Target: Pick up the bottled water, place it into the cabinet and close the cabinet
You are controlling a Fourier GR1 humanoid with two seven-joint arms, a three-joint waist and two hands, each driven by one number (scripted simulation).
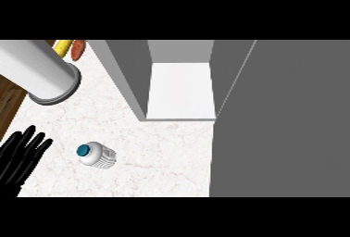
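Pale marbled bench [157,152] in the head view, open cabinet [181,88] at its far side, grey door [280,120] swung out at right. Bottled water [96,155] standing on the bench, untouched, near the left hand [19,159], fingers [31,139] straight, holding nothing. Pick-up step not yet begun; next calls for closing the fingers round it.

cabinet [181,90]: open, white inside | bottled water [97,155]: teal cap, seemingly upright, apart, left-front

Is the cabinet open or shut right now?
Open. The cabinet shows its white inside, and its grey door is swung out at the right. The bottled water stands outside it.
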